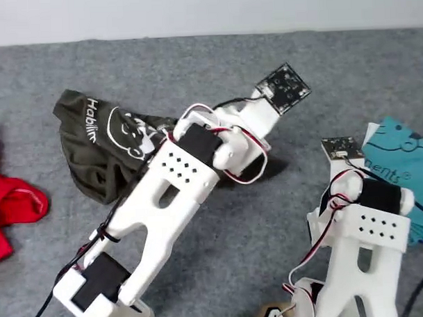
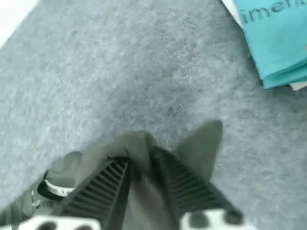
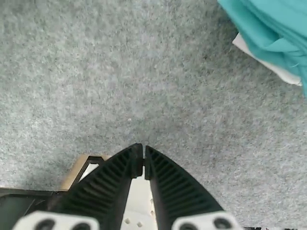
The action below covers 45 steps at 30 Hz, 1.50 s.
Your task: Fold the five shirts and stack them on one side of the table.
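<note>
Beside the bunched dark shirt (image 1: 100,145), on its side toward the folded teal shirt (image 1: 399,159), the left gripper (image 2: 144,160) pinches a fold of the dark cloth in its jaws, well above the grey surface (image 1: 194,69). A broad stretch of surface runs from the dark shirt to the teal one. Over that stretch, far from the dark shirt, hangs the right gripper (image 3: 143,151), jaws pressed together on nothing. Beyond the dark shirt's opposite edge lies a red shirt (image 1: 15,200).

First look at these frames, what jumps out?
The left gripper is shut on a crumpled dark olive shirt, left of centre in the high view. A folded teal shirt sits at that view's right edge and a red shirt at its left edge. The right gripper is shut and holds nothing.
</note>
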### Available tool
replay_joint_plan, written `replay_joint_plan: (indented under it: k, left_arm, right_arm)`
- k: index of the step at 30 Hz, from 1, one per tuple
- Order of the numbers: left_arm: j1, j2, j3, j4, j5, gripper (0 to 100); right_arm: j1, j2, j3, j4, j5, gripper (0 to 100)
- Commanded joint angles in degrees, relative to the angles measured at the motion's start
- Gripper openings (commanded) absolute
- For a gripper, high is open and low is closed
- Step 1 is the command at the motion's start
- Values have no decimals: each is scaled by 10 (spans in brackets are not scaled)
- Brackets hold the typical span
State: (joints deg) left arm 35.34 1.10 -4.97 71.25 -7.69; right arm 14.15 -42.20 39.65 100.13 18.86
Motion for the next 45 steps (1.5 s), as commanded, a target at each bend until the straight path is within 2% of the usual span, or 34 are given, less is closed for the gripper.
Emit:
replay_joint_plan:
  k: [1, 6, 10, 15, 18, 25, 29, 31, 35, 45]
  left_arm:
    - [-5, -40, -59, 47, 54, 205]
    - [-35, -40, -116, 134, 27, 212]
    - [-73, -40, -128, 215, 4, 209]
    - [-140, -34, -126, 288, -23, 141]
    - [-192, -39, -120, 292, -33, 104]
    - [-340, -40, -58, 293, -31, 101]
    - [-416, -40, -23, 293, -33, 101]
    - [-443, -40, -19, 293, -34, 101]
    - [-473, -40, -18, 293, -35, 101]
    - [-476, -33, -17, 292, -34, 101]
  right_arm:
    - [-5, -15, -4, -3, -6, 12]
    - [-5, -15, -5, -14, -3, 17]
    - [-5, -14, -5, -24, -3, 91]
    - [-8, -13, -3, -24, -2, 136]
    - [-57, -5, -3, -21, -2, 136]
    - [-214, 117, -25, -32, -2, 137]
    - [-252, 224, -44, -73, -1, 147]
    - [-261, 266, -56, -94, 10, 201]
    - [-262, 318, -86, -128, 11, 312]
    - [-284, 416, -108, -201, 37, 310]
